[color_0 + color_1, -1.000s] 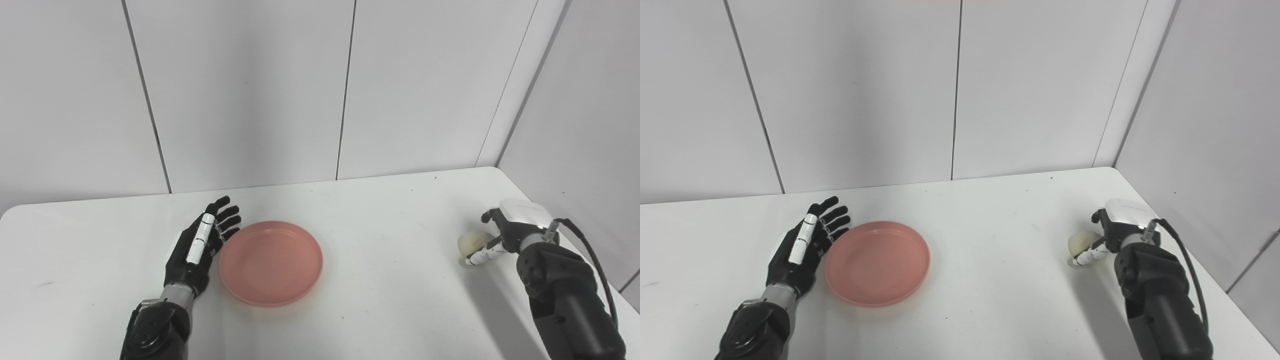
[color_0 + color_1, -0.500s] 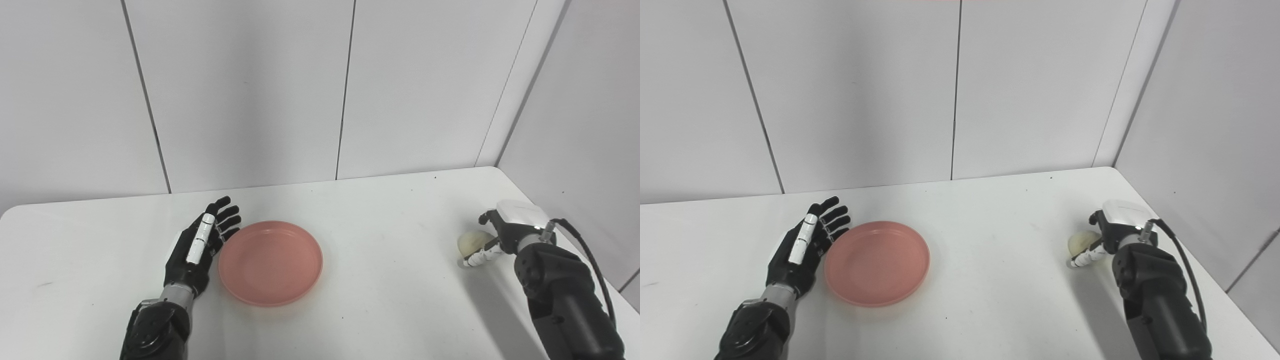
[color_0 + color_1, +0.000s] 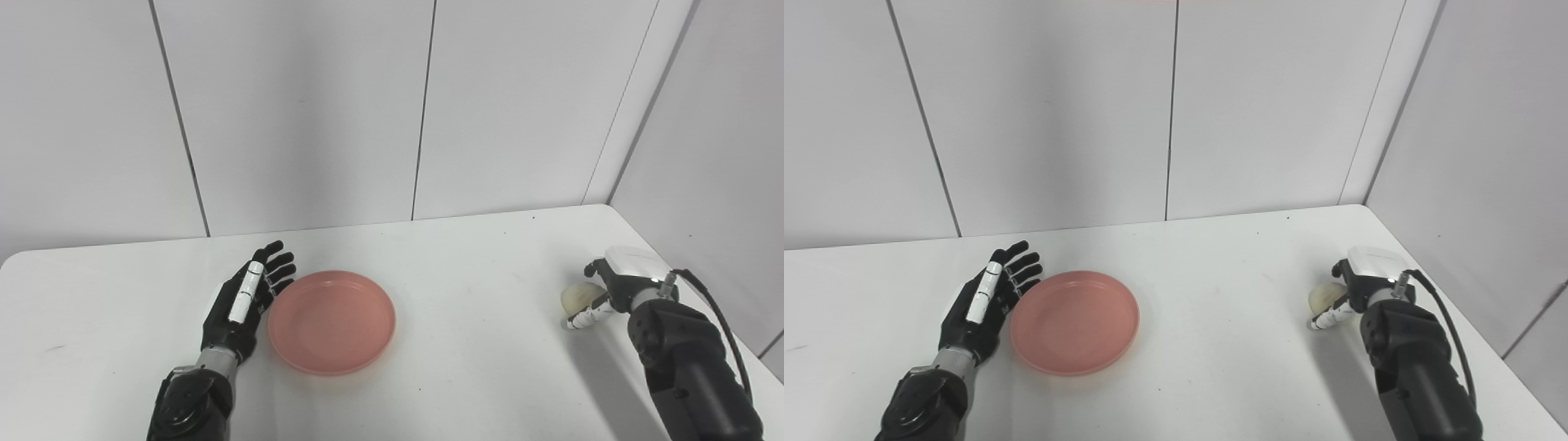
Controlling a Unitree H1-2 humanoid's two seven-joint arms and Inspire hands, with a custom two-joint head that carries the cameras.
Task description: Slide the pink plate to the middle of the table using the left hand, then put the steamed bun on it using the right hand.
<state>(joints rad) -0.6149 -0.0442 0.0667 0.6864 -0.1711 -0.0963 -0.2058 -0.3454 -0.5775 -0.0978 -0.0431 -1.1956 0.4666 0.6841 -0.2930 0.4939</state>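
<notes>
White wall panels are standing behind a white table (image 3: 465, 257). On it the pink plate (image 3: 331, 321) is lying left of the middle, nearer the back edge than the front. The left hand (image 3: 245, 300) is resting against the plate's left rim, fingers straight and spread, holding nothing. Near the table's right edge, the right hand (image 3: 603, 291) is curling around the pale steamed bun (image 3: 576, 297), touching it; whether its grasp is firm, I cannot tell.
</notes>
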